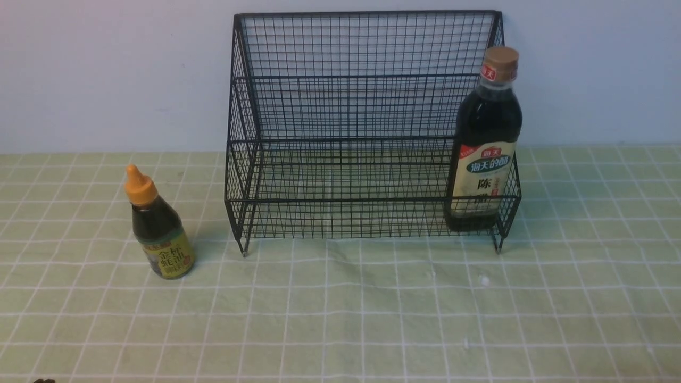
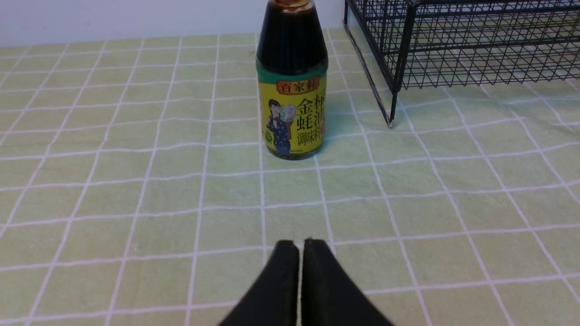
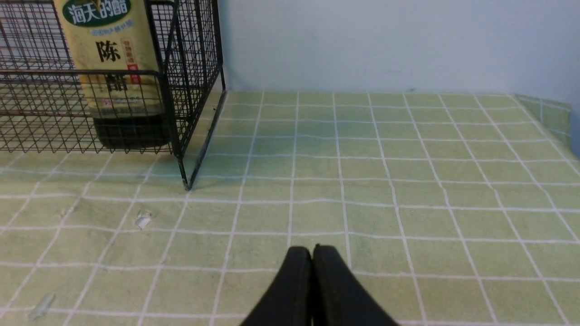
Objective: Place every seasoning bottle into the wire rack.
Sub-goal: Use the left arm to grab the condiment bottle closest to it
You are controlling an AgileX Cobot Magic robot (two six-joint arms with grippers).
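The black wire rack (image 1: 367, 127) stands at the back middle of the table. The tall bottle (image 1: 485, 143) with tan cap and cream label stands upright inside the rack at its right end; it also shows in the right wrist view (image 3: 118, 68). The small bottle (image 1: 157, 226) with orange pointed cap and yellow-green label stands on the cloth left of the rack, outside it; it also shows in the left wrist view (image 2: 292, 86). My left gripper (image 2: 300, 244) is shut and empty, short of the small bottle. My right gripper (image 3: 312, 250) is shut and empty, right of the rack.
A green checked cloth (image 1: 340, 319) covers the table. The rack's corner foot (image 2: 390, 122) stands close beside the small bottle. Small white specks (image 3: 142, 219) lie on the cloth before the rack. A pale wall stands behind. The table's right edge (image 3: 559, 117) shows.
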